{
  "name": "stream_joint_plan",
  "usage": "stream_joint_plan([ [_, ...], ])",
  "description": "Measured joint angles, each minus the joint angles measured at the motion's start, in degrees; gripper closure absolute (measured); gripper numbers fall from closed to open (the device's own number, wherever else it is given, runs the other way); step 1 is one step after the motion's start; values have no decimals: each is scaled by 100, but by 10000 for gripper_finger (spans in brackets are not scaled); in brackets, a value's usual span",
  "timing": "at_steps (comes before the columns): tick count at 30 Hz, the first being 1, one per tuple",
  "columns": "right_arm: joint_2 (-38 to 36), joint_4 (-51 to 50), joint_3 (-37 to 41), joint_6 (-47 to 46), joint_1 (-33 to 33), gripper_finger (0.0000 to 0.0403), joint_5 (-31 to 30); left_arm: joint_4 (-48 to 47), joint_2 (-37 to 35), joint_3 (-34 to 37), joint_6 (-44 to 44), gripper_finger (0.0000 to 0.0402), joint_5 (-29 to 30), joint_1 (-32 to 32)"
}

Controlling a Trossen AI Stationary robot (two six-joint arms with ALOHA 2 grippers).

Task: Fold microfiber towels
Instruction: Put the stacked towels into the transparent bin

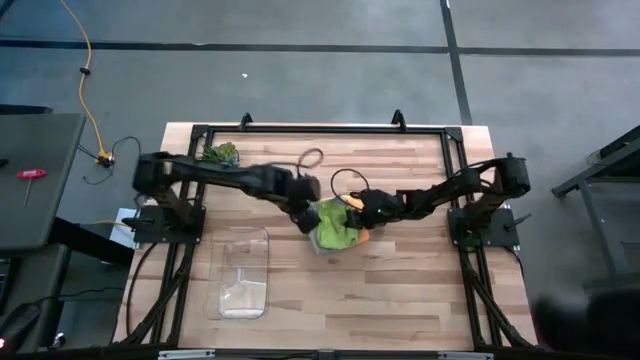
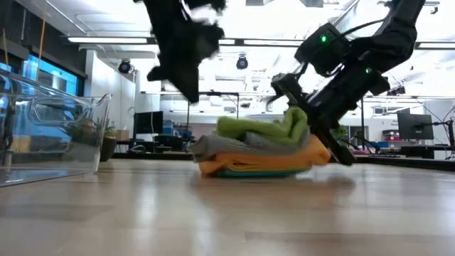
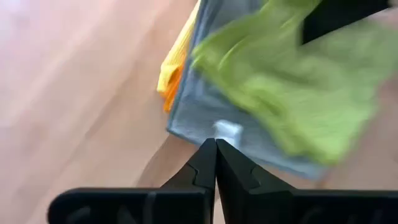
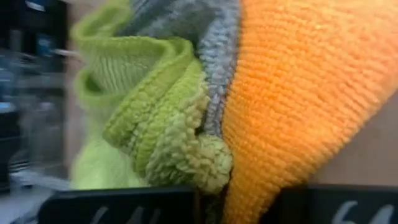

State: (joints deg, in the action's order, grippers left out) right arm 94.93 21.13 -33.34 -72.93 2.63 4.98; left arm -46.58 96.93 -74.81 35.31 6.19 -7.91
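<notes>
A stack of microfiber towels (image 1: 337, 226) lies at the table's middle. In the low view the lime green towel (image 2: 259, 129) is on top, then grey (image 2: 213, 146), orange (image 2: 270, 161) and teal (image 2: 249, 173) at the bottom. A yellow edge (image 3: 182, 46) shows beside the orange one. My right gripper (image 2: 307, 117) is at the stack's right side, shut on the lime green towel. My left gripper (image 3: 216, 148) is shut and empty, raised above the stack's left side, over the grey towel's corner with a white label (image 3: 227, 130). My right gripper holds the lime green towel by a bunched fold at its right edge (image 4: 208, 168), several layers together. The fingers come slanting down from the table's right side. The edge is drawn up a little (image 2: 297, 117); the rest of the towel lies on the stack.
A clear plastic bin (image 1: 245, 272) stands near the stack on its left toward the near edge; it shows in the low view (image 2: 50, 135). A small green plant (image 1: 220, 154) sits at the far left. Cable loops (image 1: 312, 157) stand out from my wrists.
</notes>
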Motion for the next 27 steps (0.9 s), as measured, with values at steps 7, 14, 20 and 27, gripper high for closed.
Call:
stream_joint_plan([
  [7, -843, 19, -6, 244, 116, 377, 56, -21, -1639, -5, -170, 402, 659, 101],
  [14, -1180, 47, -430, 306, -5, 377, 8, -434, -2877, -11, 157, 401, 1330, 378],
  [20, -1093, -580, -1389, 781, -202, 377, -52, -1275, -3336, -9, 599, 401, 1567, 567],
  [27, -858, -713, -2464, 1172, -458, 377, 159, -1345, -3749, 0, 638, 401, 2169, 815],
])
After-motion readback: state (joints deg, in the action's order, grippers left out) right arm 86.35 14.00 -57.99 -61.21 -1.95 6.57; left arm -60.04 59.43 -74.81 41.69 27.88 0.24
